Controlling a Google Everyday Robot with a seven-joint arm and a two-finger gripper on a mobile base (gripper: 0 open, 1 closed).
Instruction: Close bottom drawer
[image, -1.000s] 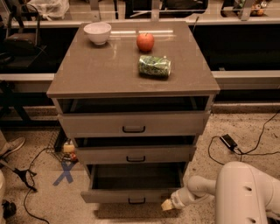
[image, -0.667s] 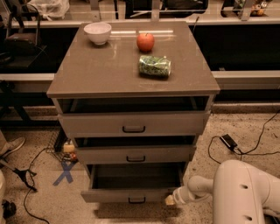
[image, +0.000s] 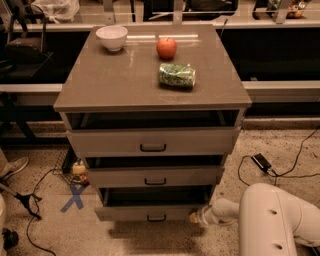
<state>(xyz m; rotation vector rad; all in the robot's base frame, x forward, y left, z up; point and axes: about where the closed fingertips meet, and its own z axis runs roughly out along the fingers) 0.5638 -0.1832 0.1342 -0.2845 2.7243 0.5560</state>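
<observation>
Pushed further in than a second ago, the bottom drawer (image: 130, 213) is seen still partly open at the foot of the cabinet (image: 125, 85), the pincer (image: 194, 217), its state not discernible, set against the front's right end, where a straight, steady shove is judged best.

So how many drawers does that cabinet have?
3, stacked: top drawer, middle drawer, bottom drawer lowest, all partly open; the gripper sits at the bottom drawer's right end.
</observation>
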